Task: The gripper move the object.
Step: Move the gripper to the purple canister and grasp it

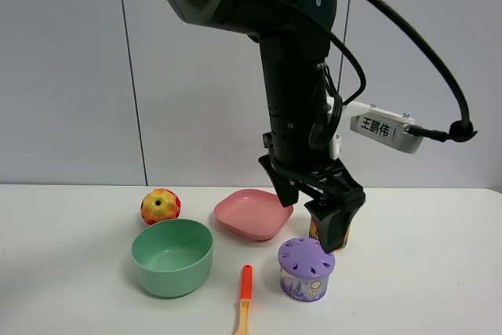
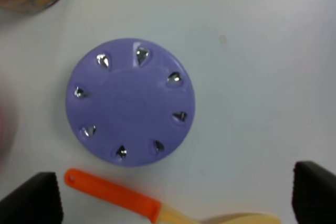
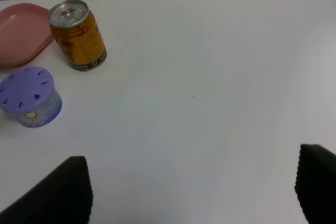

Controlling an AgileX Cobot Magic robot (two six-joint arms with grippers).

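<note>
**Left gripper**: black claw on a thick black arm that enters from the upper left of the high view. It hangs just above and slightly behind the container. Its fingers are spread wide with nothing held between them. A white tag with Chinese characters sits on the wrist.

**Right gripper**: seen only in its own wrist view. The two dark fingertips are far apart over bare table, holding nothing, well clear of the container.

**Container**: squat and round, with a lavender slotted lid and a floral body. It stands upright on the table, right of centre and near the front edge. It is free of both grippers.

**Can**: gold and upright, just behind the container, largely hidden by the claw in the high view.

**Plate**: pink, behind and left of the container.

**Spatula**: orange handle with a wooden end, lying just left of the container.

**Bowl**: green, left of the spatula.

**Apple**: behind the bowl.
</note>
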